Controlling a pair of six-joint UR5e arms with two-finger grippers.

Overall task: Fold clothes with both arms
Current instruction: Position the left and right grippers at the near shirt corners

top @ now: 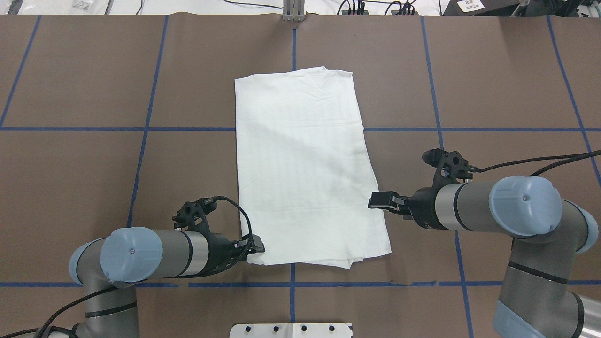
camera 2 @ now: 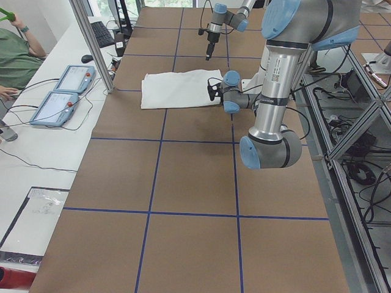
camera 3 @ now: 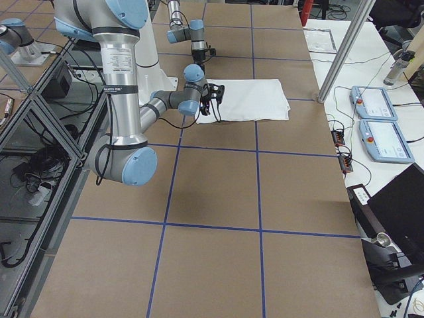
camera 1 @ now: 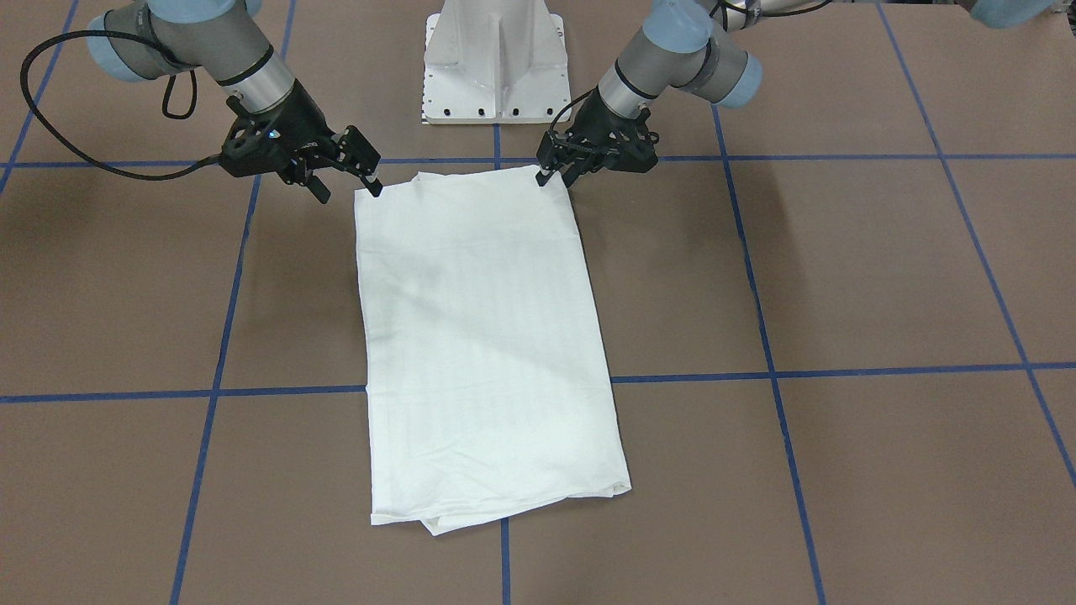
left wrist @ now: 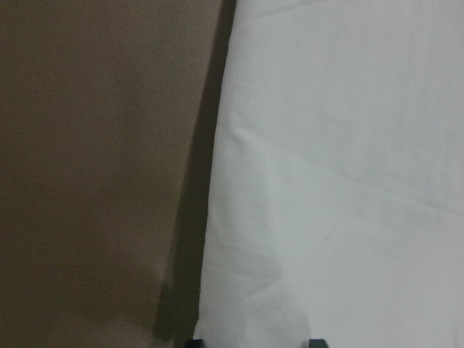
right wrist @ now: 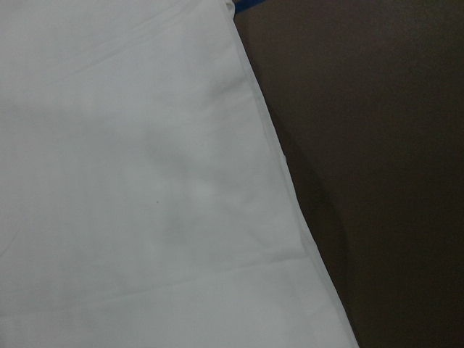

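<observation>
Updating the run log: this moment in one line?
white long-sleeved T-shirt folded flat | left gripper open at corner | right gripper open by corner

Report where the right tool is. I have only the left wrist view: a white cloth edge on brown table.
Observer: The right tool hangs open near the white shirt, at its robot-side corner opposite the left tool.
Operator: Describe the shirt's shape.
Observer: It is folded into a long rectangle, and the layers sit uneven at the end far from the robot.
Operator: State whether any print shows.
Observer: None. Only plain white faces up.
</observation>
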